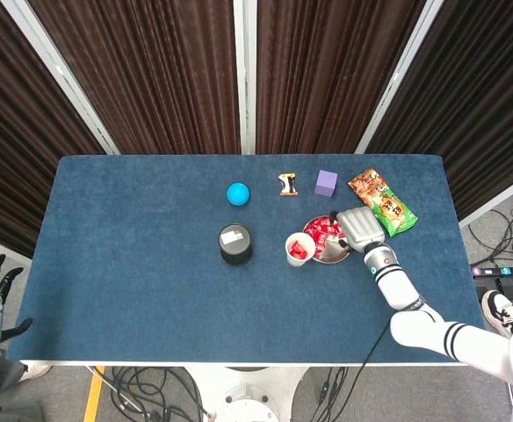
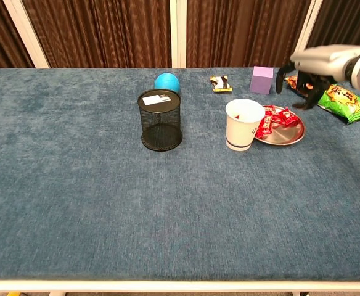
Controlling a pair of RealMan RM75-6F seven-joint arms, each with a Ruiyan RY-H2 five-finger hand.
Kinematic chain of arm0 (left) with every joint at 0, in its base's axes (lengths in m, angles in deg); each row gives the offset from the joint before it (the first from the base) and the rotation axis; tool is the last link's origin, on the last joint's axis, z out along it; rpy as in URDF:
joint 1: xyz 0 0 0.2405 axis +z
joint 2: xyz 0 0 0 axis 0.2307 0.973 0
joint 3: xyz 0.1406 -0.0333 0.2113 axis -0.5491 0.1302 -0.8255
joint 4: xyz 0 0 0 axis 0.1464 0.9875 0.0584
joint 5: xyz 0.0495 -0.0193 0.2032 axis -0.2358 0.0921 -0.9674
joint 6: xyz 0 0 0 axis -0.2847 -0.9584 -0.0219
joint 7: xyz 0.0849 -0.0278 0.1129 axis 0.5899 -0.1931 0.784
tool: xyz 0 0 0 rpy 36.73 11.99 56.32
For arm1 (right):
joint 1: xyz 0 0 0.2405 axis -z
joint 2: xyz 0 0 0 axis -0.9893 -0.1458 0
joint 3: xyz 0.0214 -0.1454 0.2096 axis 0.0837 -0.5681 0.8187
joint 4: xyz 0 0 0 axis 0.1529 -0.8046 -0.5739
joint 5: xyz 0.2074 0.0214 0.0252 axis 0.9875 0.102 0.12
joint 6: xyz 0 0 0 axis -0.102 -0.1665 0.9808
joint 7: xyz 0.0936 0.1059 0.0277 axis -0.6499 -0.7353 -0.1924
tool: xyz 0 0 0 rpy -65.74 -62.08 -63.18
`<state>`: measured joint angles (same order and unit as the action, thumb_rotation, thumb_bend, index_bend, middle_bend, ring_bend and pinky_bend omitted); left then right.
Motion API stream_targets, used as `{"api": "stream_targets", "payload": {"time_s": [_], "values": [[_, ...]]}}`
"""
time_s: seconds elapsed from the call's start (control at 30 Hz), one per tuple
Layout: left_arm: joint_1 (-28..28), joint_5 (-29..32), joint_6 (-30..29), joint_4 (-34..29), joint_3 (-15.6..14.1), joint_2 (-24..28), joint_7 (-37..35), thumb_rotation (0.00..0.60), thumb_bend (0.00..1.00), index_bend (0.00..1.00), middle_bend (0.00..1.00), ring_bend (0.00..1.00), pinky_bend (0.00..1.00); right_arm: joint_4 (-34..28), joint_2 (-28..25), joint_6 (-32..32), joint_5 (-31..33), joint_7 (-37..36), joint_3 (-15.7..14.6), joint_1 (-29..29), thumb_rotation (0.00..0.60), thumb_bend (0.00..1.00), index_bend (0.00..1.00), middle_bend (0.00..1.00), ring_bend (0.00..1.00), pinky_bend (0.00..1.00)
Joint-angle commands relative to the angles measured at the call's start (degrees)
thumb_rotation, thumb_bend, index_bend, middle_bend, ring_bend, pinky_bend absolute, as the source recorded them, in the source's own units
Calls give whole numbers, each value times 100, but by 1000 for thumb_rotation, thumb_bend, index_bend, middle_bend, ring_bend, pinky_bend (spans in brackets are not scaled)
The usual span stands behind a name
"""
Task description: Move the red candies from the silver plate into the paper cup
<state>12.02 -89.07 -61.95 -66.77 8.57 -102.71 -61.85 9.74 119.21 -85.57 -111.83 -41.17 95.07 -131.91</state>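
Red candies (image 2: 275,119) left of right hand (image 2: 307,69)

Silver-grey right hand (image 1: 360,226), black-ringed white arm (image 1: 432,331)

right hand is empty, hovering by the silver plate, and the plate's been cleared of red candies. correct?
Not quite. The right hand is empty beside the silver plate, but the plate is not cleared: the chest view shows red candies on it, next to the paper cup, which already holds some.
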Motion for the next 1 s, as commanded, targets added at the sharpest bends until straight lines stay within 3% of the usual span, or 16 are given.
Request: {"api": "stream_targets", "payload": {"time_s": [0.03,0.47,1.0], "values": [[12,15,-7,-22,0,11,17,600,0,241,89,69,60,428,331,257,159,50,-59,-109,600,237,363,870,923,1000],[20,53,32,-12,2,15,3,600,0,241,89,68,60,1401,1079,523,92,21,-66,-270,600,215,379,871,923,1000],[26,27,68,127,-12,-33,-216,600,0,241,89,69,60,1676,1318,583,-33,19,-8,-280,600,215,448,871,923,1000]]}}
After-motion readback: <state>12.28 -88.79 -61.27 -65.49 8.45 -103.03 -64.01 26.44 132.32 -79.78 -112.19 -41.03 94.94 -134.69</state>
